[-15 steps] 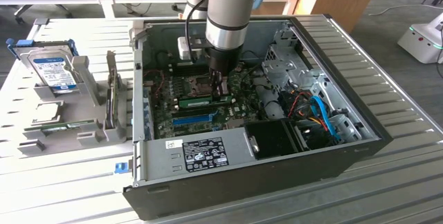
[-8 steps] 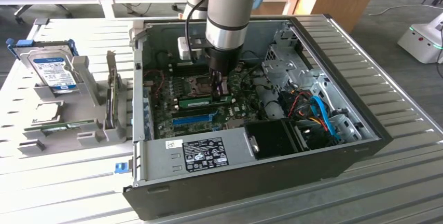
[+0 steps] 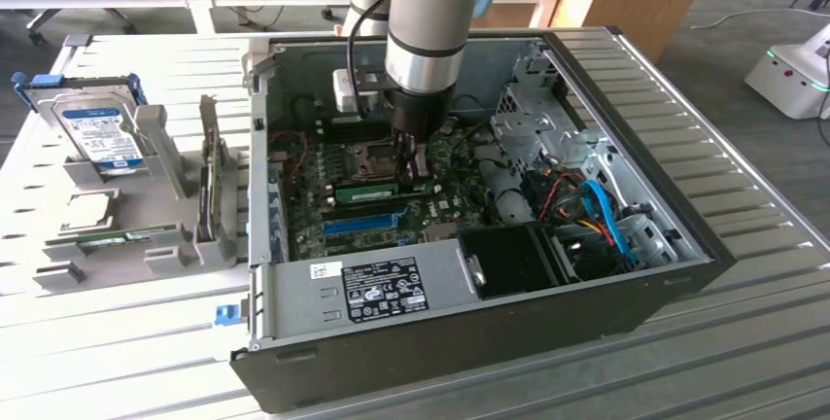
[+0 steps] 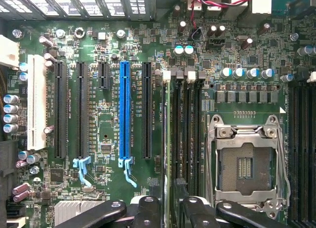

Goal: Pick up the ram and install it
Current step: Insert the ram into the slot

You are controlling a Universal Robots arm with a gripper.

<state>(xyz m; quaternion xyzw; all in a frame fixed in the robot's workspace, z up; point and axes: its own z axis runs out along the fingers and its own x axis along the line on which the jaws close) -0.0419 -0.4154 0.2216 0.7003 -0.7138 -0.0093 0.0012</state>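
Note:
The ram (image 4: 171,139) stands edge-on in a black memory slot beside the CPU socket (image 4: 245,164). From outside the case it shows as a green strip (image 3: 369,190) just above the blue slot (image 3: 361,224). My gripper (image 4: 171,214) is over one end of the ram, reaching down into the open case (image 3: 412,169). Its black fingers (image 4: 148,210) stand on either side of the stick with a small gap, so the gripper is open and not clamping it.
The case walls (image 3: 648,245) ring the motherboard, with cables and a drive cage at the exterior view's right. A grey holder (image 3: 155,245) outside the case at the exterior view's left carries a hard drive (image 3: 104,133) and another green stick (image 3: 126,236). A long blue slot (image 4: 124,109) lies beside the memory slots.

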